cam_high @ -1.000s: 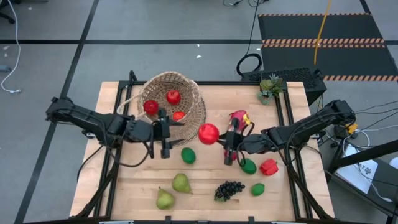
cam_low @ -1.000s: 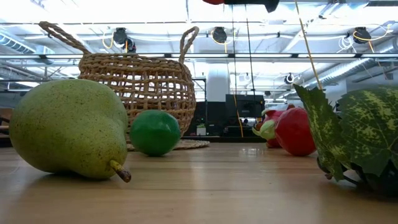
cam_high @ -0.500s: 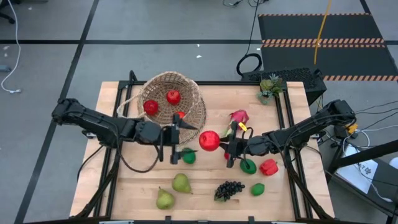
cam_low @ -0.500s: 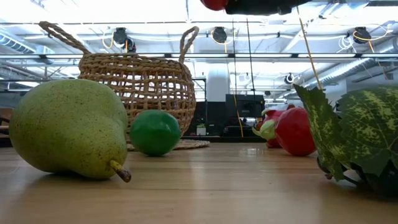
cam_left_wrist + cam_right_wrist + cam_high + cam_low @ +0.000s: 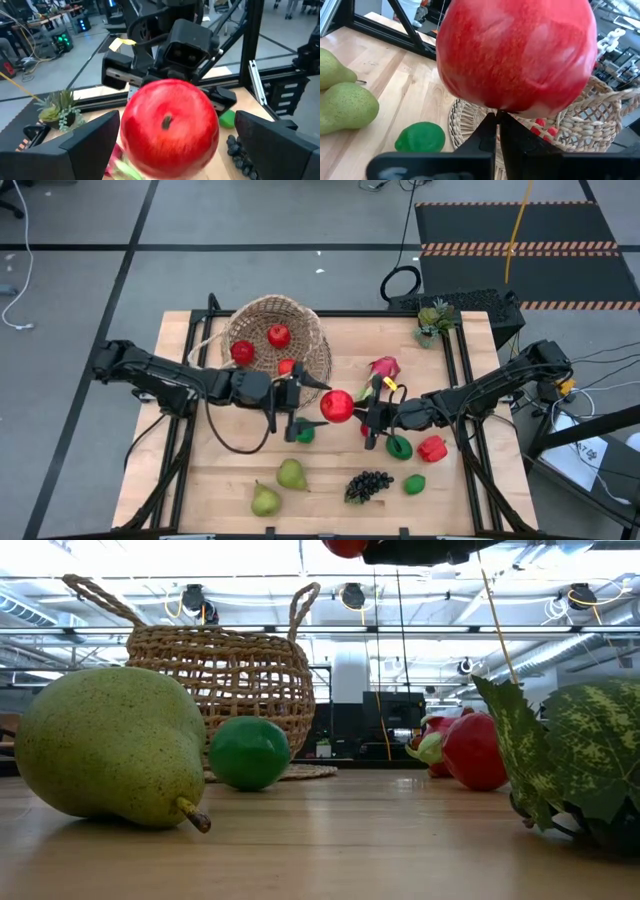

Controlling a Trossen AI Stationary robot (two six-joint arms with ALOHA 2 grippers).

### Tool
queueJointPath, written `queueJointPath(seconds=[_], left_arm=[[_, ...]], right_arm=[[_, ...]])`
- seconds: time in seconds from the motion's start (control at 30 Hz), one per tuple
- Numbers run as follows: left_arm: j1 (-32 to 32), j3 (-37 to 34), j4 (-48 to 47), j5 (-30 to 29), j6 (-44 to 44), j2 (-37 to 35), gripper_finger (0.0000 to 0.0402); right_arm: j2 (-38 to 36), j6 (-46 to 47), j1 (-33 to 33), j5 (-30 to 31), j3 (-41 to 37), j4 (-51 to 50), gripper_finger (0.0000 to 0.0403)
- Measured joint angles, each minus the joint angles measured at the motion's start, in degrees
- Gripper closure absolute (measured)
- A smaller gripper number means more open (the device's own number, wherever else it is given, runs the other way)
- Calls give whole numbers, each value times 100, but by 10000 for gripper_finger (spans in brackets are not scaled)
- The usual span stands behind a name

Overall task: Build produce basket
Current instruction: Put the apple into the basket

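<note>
Wooden tabletop (image 5: 470, 480), basket (image 5: 275, 345) at 11 o'clock, three red fruits inside. You've got the apple (image 5: 336, 406) mid-air at centre on the right end effector (image 5: 368, 420), fingers together beneath it. Left end effector (image 5: 296, 402) spread wide around it: close before right releases. Outside: two pears, three limes.

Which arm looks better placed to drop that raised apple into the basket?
Probably the left: its open pincer straddles the apple, right beside the basket. The right pincer has it now, from farther off.
</note>
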Motion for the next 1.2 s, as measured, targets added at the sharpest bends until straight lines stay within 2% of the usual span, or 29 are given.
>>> queueJointPath(seconds=[0.43, 0.67, 0.9, 1.0, 1.2], left_arm=[[166, 2, 75, -2, -103, 186, 9], [215, 2, 211, 829, -4, 203, 9], [215, 2, 245, 812, 2, 205, 10], [213, 2, 248, 723, 49, 205, 25], [213, 2, 261, 717, 40, 205, 92]], right_arm=[[0, 51, -2, 9, 0, 67, 399], [0, 10, 2, -11, -4, 75, 399], [4, 7, 2, -6, -4, 92, 399], [4, 7, 2, 0, -4, 103, 399], [4, 7, 2, -2, -4, 96, 399]])
